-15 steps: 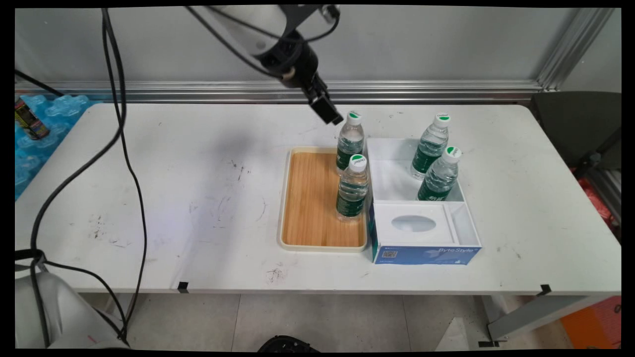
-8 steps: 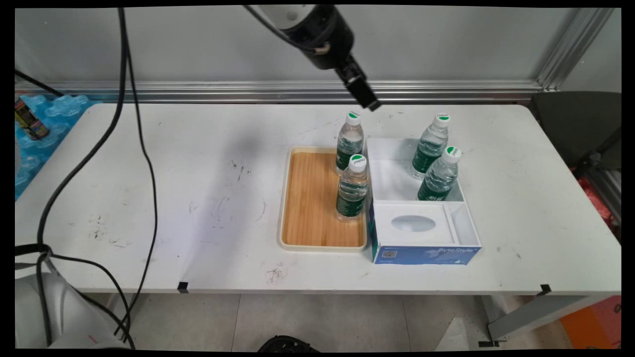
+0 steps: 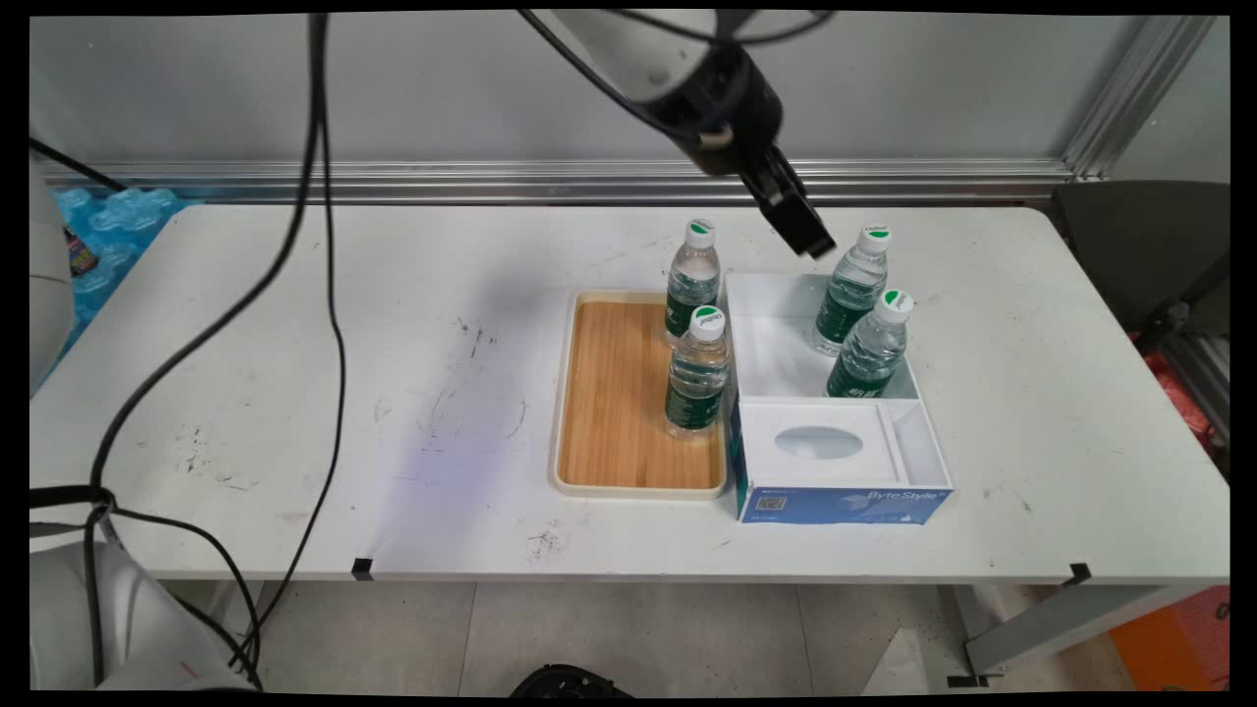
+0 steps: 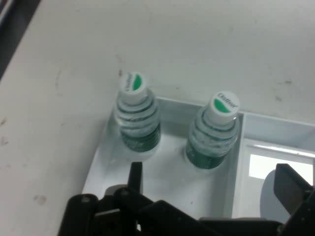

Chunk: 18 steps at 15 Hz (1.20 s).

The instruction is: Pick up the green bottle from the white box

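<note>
My gripper (image 3: 811,242) hangs above the far side of a white open box (image 3: 776,295), just left of the cap of the far bottle (image 3: 852,287) in it. A second green-labelled water bottle (image 3: 872,346) stands in front of that one in the same box. In the hand view both bottles (image 4: 137,118) (image 4: 216,132) stand upright below my gripper (image 4: 214,184), which is open and holds nothing. Two more bottles (image 3: 693,280) (image 3: 697,373) stand on the right side of a wooden tray (image 3: 562,393), left of the box.
The box's near part is a white lid with an oval hole (image 3: 818,442) above a blue front. Black cables (image 3: 314,245) hang over the table's left half. A blue pack of bottles (image 3: 118,221) lies off the far left edge, and a dark chair (image 3: 1139,255) stands at the right.
The gripper has swung to the right, from beside the far bottle on the tray to over the white box next to its far bottle. The bottles have not moved.
</note>
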Each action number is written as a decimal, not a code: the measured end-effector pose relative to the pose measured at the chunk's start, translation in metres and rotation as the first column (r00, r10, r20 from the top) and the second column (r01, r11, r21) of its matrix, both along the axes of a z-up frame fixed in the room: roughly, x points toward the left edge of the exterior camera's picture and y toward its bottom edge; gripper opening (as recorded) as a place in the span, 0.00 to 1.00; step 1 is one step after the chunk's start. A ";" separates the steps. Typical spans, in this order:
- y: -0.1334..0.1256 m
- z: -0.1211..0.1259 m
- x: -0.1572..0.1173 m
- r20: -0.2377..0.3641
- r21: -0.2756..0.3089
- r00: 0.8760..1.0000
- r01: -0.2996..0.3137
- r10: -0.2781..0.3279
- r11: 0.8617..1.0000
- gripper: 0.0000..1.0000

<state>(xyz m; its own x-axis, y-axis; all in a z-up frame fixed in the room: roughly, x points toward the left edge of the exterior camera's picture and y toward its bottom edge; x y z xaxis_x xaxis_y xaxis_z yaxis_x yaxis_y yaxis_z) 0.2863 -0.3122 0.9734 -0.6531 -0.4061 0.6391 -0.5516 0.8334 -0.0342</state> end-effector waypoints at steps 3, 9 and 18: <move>-0.001 -0.017 -0.014 -0.011 -0.004 0.999 0.030 -0.030 1.000 1.00; -0.013 -0.058 -0.039 -0.025 -0.020 0.996 0.088 -0.088 0.996 1.00; -0.032 -0.109 -0.065 -0.045 -0.004 0.995 0.092 -0.092 0.996 1.00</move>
